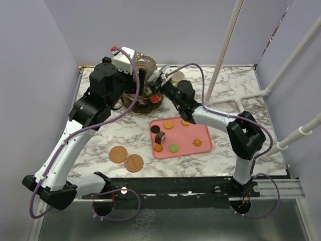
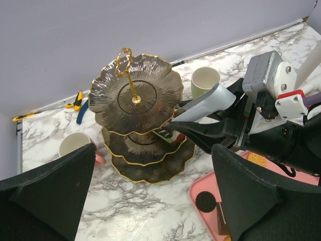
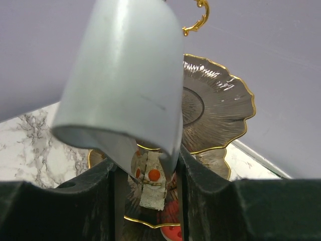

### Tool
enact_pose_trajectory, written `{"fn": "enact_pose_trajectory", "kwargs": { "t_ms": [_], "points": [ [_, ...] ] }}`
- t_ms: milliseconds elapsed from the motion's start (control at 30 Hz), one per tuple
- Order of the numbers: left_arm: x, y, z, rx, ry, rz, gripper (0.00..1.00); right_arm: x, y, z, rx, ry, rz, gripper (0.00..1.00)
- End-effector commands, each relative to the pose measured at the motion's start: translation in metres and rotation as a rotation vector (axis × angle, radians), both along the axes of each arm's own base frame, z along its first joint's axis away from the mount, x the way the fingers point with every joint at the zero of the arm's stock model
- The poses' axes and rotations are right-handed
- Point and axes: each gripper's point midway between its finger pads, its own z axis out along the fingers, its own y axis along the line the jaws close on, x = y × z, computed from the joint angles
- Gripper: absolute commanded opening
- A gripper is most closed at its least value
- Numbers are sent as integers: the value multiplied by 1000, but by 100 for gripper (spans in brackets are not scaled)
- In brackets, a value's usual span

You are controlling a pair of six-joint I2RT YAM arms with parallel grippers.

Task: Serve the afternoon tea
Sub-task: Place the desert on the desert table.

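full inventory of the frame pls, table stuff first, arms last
Stand: 1, dark with gold rims, back centre.
Green mug: 1, pale green, right of stand.
Pink mug: 1, pink, left of stand.
Tray: 1, pink, front of stand.
Pastries on tray: 7, four orange, one green, two dark.
Pastry: 1, pale with red dots, between right pincer's fingers.
Coasters: 2, brown, left of tray.
Pliers: 1, blue handles, back edge.
Yellow tool: 1, beside pliers.
Pipes: several, white, right side.
Left pincer: 1, black, open, facing stand.
Right pincer: 1, black and grey, at stand's lower tiers.
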Motion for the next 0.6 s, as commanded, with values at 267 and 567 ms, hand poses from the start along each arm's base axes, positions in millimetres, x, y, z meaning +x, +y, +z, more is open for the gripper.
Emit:
{"fn": "enact_pose_trajectory", "kwargs": {
  "t_ms": [267,567],
  "points": [
    [-8,3,11,-40,-31,-8,99,-11,-12,34,38,-84,-57,42],
    [-9,4,11,-43,-34,-6,99,-31,-14,55,74,-114,-29,38]
  ]
}}
